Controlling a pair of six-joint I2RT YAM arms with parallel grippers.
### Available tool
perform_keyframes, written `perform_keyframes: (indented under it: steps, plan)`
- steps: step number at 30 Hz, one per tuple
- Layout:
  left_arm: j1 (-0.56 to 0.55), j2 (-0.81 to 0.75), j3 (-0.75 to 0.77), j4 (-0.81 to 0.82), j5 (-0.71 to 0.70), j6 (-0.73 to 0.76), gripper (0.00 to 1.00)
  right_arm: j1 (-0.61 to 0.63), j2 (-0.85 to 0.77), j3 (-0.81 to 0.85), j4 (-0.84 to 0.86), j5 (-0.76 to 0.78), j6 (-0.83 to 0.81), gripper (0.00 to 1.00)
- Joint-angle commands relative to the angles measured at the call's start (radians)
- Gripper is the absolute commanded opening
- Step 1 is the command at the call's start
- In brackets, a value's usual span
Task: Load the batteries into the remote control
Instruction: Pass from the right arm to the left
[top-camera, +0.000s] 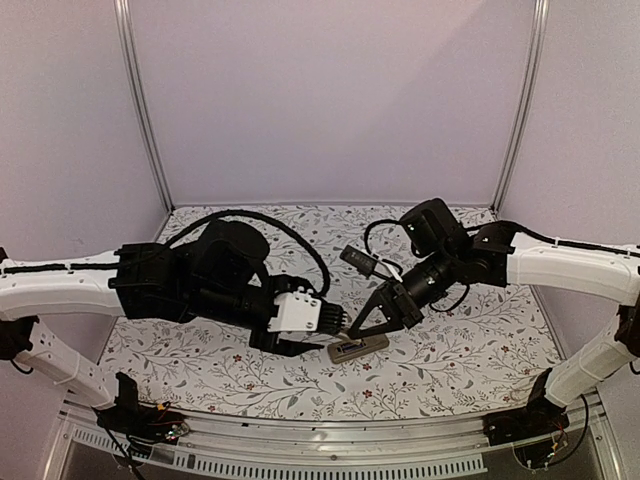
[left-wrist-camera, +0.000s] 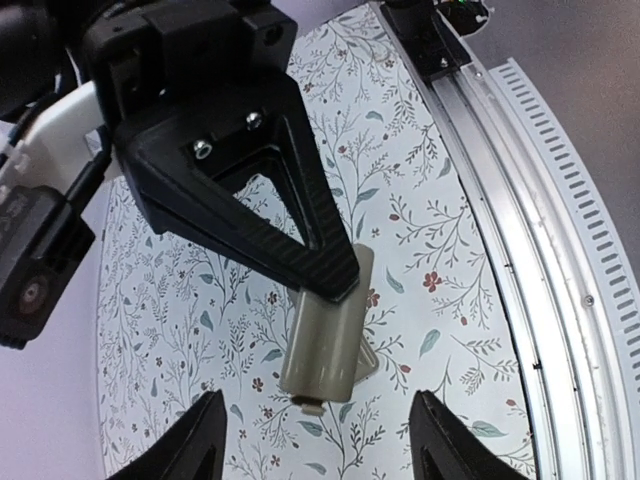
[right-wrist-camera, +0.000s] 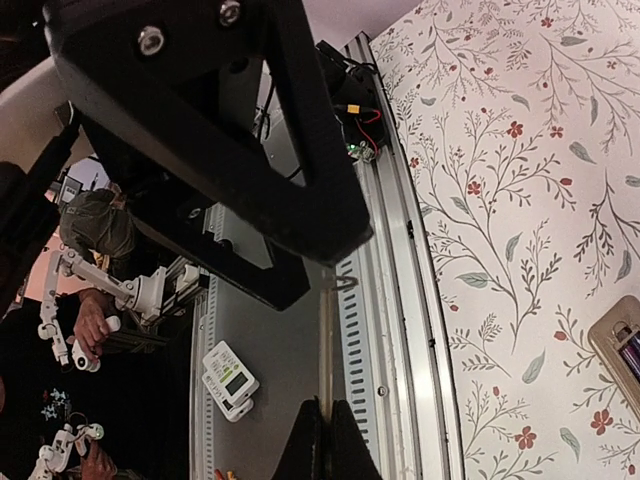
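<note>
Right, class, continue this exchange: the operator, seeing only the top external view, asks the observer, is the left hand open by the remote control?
Observer: Open. The left wrist view shows the left hand spread wide, the remote control lying ahead of its gap.
Operator: And the right hand?
Observer: Shut; its own wrist view shows it closed to a slit.
Operator: Is the remote's compartment open?
Observer: Yes, an open recess shows at the right wrist view's edge, something dark inside; batteries or not, I cannot tell.
</note>
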Motion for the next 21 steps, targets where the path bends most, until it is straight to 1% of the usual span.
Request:
perform_keyframes:
  steps: [1,5,11,13,17,21]
  plan:
    - [-0.043,0.035,0.033,-0.018,-0.036,0.078,0.61,-0.006,0.024,0.025,-0.009,-0.048,0.015,0.00]
    - [-0.058,0.057,0.043,-0.016,-0.044,0.103,0.60,-0.006,0.041,0.029,-0.005,-0.059,0.022,0.00]
    - [-0.060,0.066,0.038,-0.008,-0.046,0.132,0.44,-0.006,0.050,0.026,-0.002,-0.074,0.028,0.00]
    - [-0.060,0.071,0.034,-0.008,-0.046,0.141,0.41,-0.005,0.051,0.025,-0.001,-0.084,0.030,0.00]
    - [-0.061,0.084,0.028,-0.008,-0.046,0.151,0.39,-0.006,0.053,0.024,0.003,-0.092,0.034,0.00]
    - [-0.061,0.086,0.032,-0.004,-0.046,0.155,0.30,-0.005,0.057,0.024,0.003,-0.093,0.035,0.00]
